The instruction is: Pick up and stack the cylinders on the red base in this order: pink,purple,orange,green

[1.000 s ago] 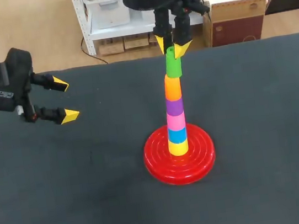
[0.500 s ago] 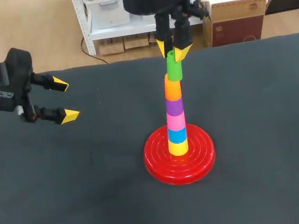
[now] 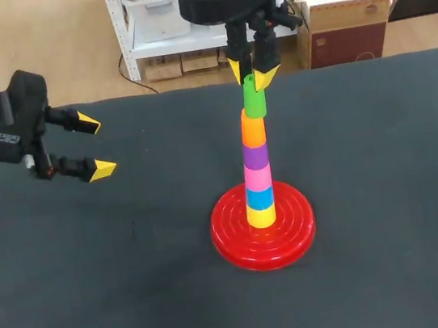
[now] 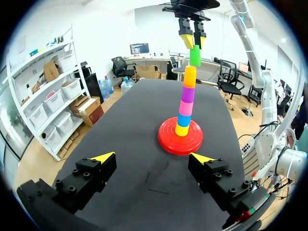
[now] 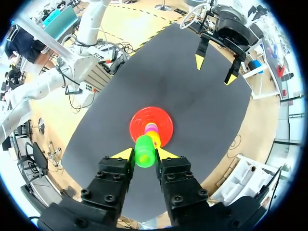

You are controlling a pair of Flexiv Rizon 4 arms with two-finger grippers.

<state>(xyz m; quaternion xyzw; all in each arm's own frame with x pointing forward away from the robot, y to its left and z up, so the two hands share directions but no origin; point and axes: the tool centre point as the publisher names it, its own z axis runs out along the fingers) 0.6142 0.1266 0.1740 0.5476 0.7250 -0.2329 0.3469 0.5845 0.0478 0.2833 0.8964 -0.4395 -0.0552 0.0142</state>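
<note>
Right wrist view: right pincer point(image 5: 144, 154) pinching green cylinder point(image 5: 144, 149) (left pincer point(image 5: 214, 70) spread); skewed release may topple stack point(image 3: 257, 167).

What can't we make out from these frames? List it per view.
1. Whether the right pincer clamps the green cylinder or only flanks it: the contact is too fine to resolve in the head and left wrist views.
2. How the green cylinder seats on the orange cylinder: too small in the head and left wrist views.
3. Right wrist view: the green cylinder hides nearly everything stacked under it; only slivers show above the red base.
</note>
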